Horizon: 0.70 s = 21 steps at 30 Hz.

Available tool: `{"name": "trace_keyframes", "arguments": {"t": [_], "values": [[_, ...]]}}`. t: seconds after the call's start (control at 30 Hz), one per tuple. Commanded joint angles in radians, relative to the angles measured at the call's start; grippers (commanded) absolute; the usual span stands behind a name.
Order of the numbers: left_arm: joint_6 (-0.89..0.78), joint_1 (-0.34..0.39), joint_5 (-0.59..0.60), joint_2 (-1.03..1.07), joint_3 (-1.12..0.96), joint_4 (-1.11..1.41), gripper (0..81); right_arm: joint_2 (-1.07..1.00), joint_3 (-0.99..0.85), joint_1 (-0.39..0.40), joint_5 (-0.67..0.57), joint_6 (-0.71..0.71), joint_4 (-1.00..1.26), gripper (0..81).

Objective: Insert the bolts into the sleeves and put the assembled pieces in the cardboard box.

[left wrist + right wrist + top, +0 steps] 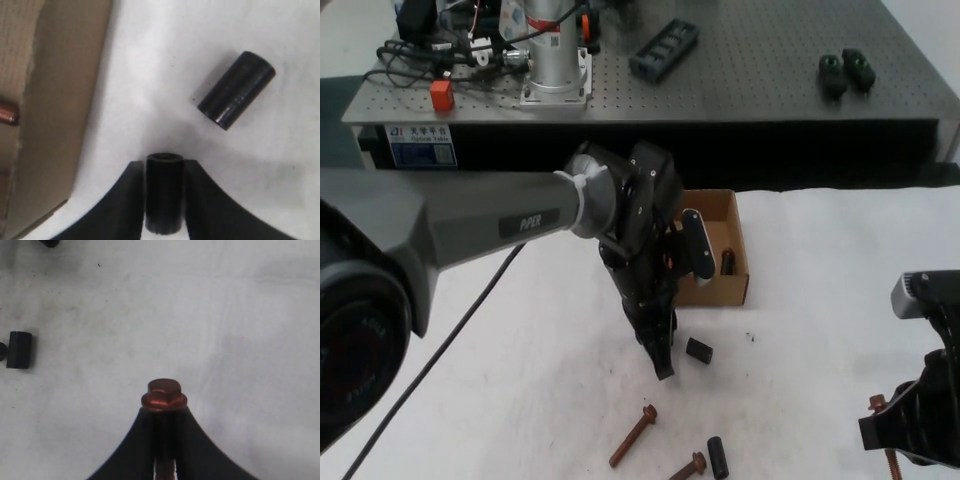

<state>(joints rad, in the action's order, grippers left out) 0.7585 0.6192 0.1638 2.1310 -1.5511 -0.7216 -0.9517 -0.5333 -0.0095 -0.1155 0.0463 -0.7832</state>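
On white cloth point(820, 270): cardboard box point(720, 291), bolts point(633, 436), sleeves point(699, 350)

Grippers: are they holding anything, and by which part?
Left gripper clamps a black sleeve by its sides; right gripper grips a copper bolt by its shank.

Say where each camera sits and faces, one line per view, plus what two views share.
High view: behind the arms, facing forward and down over the bench; both arms show.
Left wrist view: on the left wrist, facing down; left pincer grips a sleeve.
Right wrist view: on the right wrist, facing down; right pincer grips a bolt.
Shared: high and left wrist views both show the cardboard box.
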Motion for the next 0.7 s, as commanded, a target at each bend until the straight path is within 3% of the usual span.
{"name": "trace_keyframes", "arguments": {"t": [0.0, 0.2, 0.33, 0.57, 0.67], "values": [[0.003, 0.009, -0.002, 0.006, -0.009, -0.028, 16.2, 0.009, -0.001, -0.006, -0.015, -0.005, 0.012, 2.3], [0.003, 0.009, -0.002, 0.006, -0.009, -0.045, 15.1, 0.009, -0.001, -0.006, -0.015, -0.005, 0.012, 2.3], [-0.007, 0.017, -0.002, 0.001, -0.009, -0.072, 1.0, 0.009, -0.001, -0.006, -0.015, -0.005, 0.014, 2.3], [-0.246, 0.02, 0.01, -0.139, -0.009, -0.019, 0.6, 0.013, -0.001, -0.006, -0.097, -0.022, 0.077, 2.3], [-0.4, -0.014, 0.135, -0.276, 0.032, 0.032, 0.6, 0.037, 0.001, -0.006, -0.176, -0.078, 0.12, 2.3]]}}
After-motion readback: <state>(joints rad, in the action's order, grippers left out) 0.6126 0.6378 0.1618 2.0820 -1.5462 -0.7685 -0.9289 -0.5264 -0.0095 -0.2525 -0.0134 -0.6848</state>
